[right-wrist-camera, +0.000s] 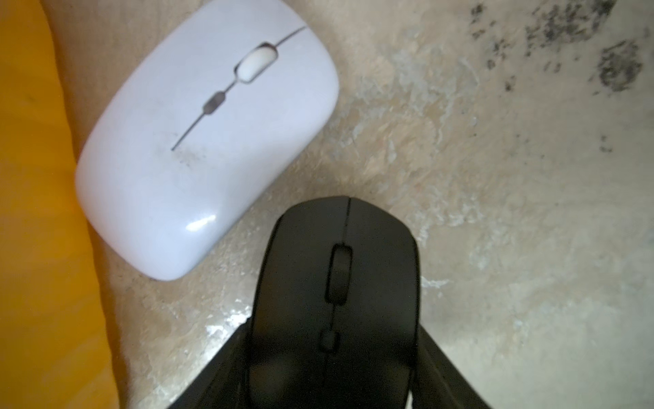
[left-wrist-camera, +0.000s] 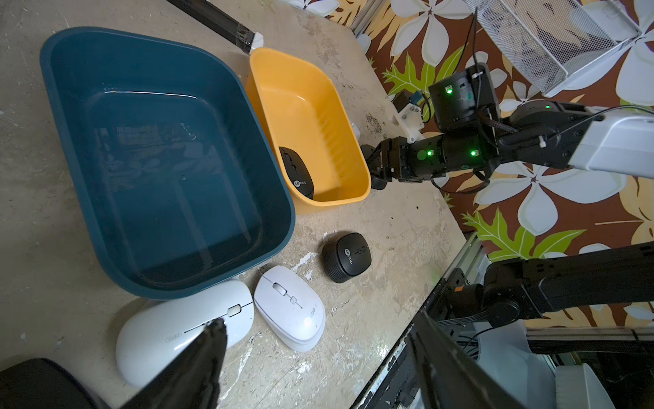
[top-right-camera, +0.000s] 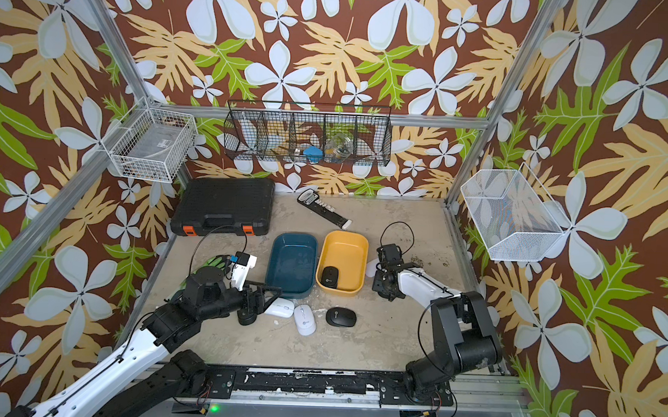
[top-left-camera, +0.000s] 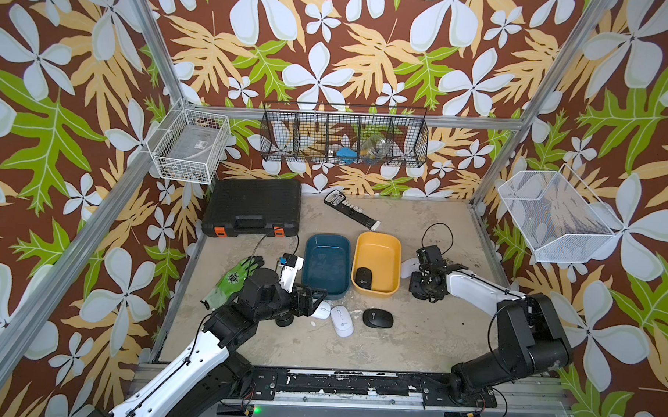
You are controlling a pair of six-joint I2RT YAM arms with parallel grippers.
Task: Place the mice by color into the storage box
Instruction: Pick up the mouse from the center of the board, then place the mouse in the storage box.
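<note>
Scuffed table (top-left-camera: 358,347): blue bin (top-left-camera: 326,266), yellow bin (top-left-camera: 378,253) adjacent; blk case (top-left-camera: 252,206), green glove (top-left-camera: 232,278), 3 wht mice (top-left-camera: 342,321), 3 blk mice (top-left-camera: 377,318).

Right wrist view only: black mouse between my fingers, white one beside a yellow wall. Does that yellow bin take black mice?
Observer: Yes, the yellow bin already holds a black mouse.
Operator: Then my gripped black mouse goes there. The blue bin?
Observer: The blue bin holds nothing.
Operator: What's loose?
Observer: In front of the bins lie a white mouse, a second white mouse and a loose black mouse.
</note>
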